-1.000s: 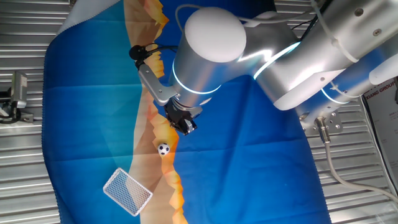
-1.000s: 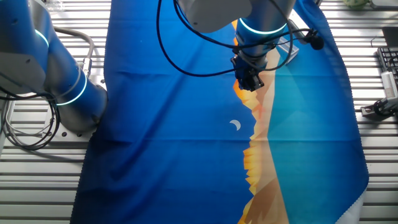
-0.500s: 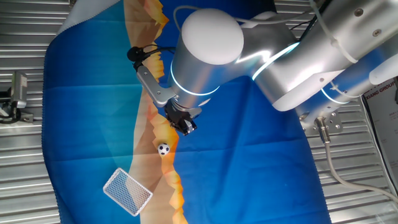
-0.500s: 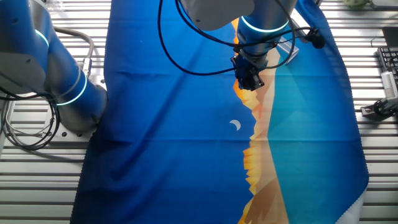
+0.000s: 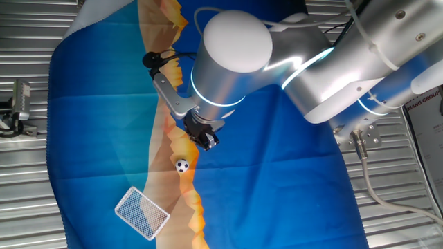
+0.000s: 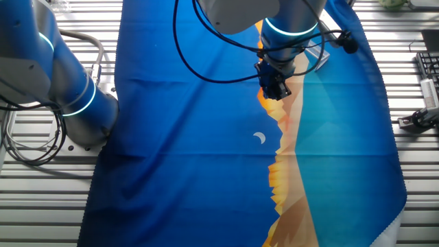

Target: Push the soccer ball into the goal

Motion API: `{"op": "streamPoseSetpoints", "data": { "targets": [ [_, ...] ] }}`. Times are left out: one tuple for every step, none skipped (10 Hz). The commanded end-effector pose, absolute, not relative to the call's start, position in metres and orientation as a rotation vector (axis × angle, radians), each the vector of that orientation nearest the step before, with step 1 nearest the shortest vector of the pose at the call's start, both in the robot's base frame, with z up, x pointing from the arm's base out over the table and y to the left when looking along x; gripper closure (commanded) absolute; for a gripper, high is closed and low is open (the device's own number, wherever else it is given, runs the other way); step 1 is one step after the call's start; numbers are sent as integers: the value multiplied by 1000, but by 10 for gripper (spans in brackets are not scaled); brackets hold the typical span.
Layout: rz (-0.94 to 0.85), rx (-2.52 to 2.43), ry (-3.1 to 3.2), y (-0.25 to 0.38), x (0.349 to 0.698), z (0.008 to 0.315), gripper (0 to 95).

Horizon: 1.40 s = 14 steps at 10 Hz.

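Observation:
The soccer ball (image 5: 181,165) is a tiny white ball with black patches. It lies on the orange band of the cloth. The goal (image 5: 141,211) is a small white-framed net lying below and left of the ball. My gripper (image 5: 205,141) hangs just above and right of the ball, with its black fingers close together and nothing between them. In the other fixed view my gripper (image 6: 276,89) is at the top centre. The ball is hidden behind it there, and only a corner of the goal (image 6: 317,55) shows behind the arm.
A blue and orange printed cloth (image 5: 277,180) covers the slatted metal table (image 5: 28,180). A black cable end (image 5: 151,59) is attached to the arm above the gripper. A metal clamp (image 5: 19,104) stands at the left edge. The blue arm base (image 6: 62,82) is at the left.
The arm has not moved. The ball and the goal have not moved.

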State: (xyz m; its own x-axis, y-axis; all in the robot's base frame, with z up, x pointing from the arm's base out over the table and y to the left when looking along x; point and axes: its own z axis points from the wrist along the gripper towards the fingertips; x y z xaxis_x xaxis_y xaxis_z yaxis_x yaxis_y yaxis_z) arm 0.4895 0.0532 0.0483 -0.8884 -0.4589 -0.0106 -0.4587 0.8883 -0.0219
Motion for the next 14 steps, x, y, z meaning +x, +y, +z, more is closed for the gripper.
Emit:
{"op": "streamPoseSetpoints", "data": {
  "targets": [
    [-30, -735, 3028, 53, 490, 48, 950],
    [-33, -721, 3032, 53, 490, 48, 950],
    [-35, -709, 3036, 53, 490, 48, 950],
    [-36, -694, 3036, 53, 490, 48, 950],
    [-37, -682, 3037, 53, 490, 48, 950],
    [-38, -679, 3037, 53, 490, 48, 950],
    [-41, -690, 3033, 53, 490, 48, 950],
    [-43, -712, 3027, 53, 490, 48, 950],
    [-42, -725, 3028, 53, 490, 48, 950],
    [-35, -795, 3019, 53, 490, 48, 950],
    [-25, -809, 3010, 53, 490, 48, 950],
    [-18, -810, 3012, 53, 490, 48, 950],
    [-14, -823, 3011, 53, 490, 48, 950],
    [-2, -833, 3008, 53, 490, 48, 950]
  ]
}}
